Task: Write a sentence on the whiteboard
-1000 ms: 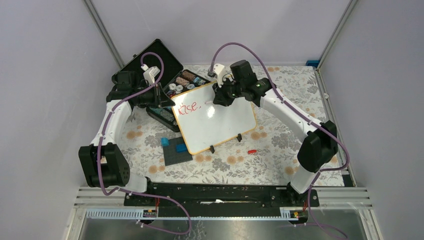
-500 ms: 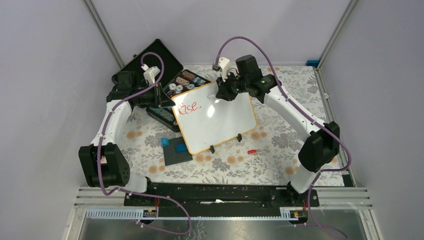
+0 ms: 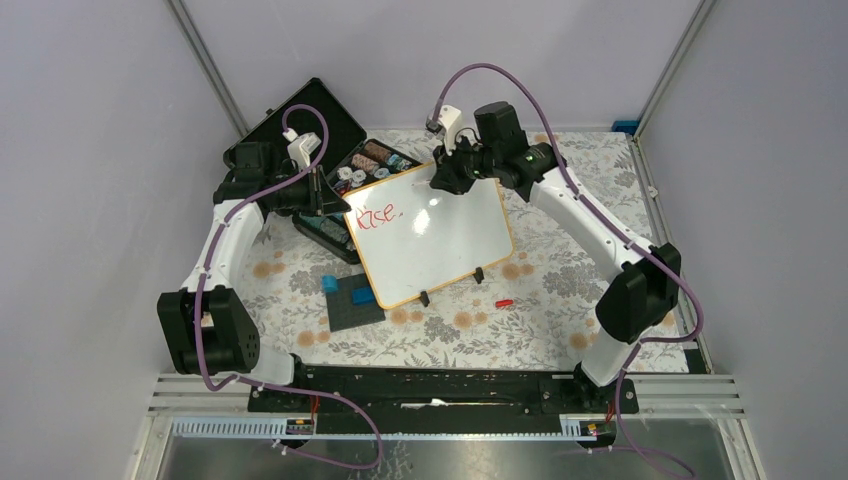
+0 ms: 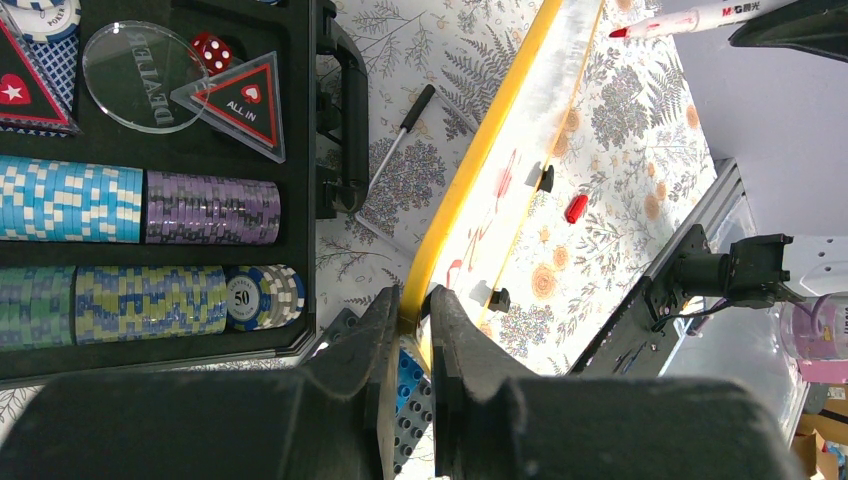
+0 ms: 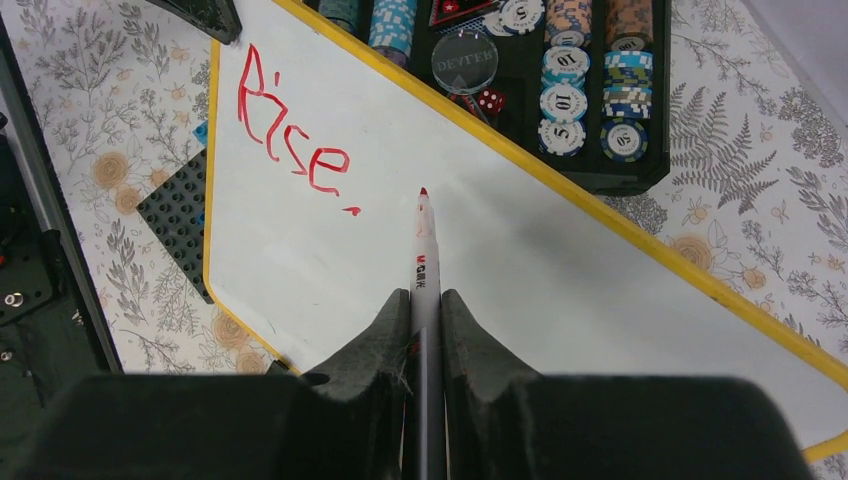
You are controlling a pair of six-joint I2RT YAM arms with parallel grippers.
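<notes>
The whiteboard (image 3: 440,240) lies tilted on the floral table, yellow-framed, with two black feet at its near edge. The sentence (image 5: 290,150) is red writing reading "Rise." near the board's left end (image 3: 377,216). My left gripper (image 4: 413,300) is shut on the board's left frame edge (image 4: 480,170), seen at the board's left end from above (image 3: 338,205). My right gripper (image 5: 425,300) is shut on a white red-tipped marker (image 5: 424,240). Its tip hovers over bare board to the right of the writing. From above, the right gripper (image 3: 450,180) is at the board's far edge.
An open black case (image 3: 300,130) of poker chips (image 5: 585,90) lies behind the board's far-left side. A dark grey plate with blue blocks (image 3: 352,300) sits near the board's front-left corner. A red cap (image 3: 503,301) lies in front. A thin metal rod with a black end (image 4: 405,125) rests beside the case.
My right gripper has carried the marker up and slightly back, away from the writing and toward the board's far edge. The left gripper and the board have not moved.
</notes>
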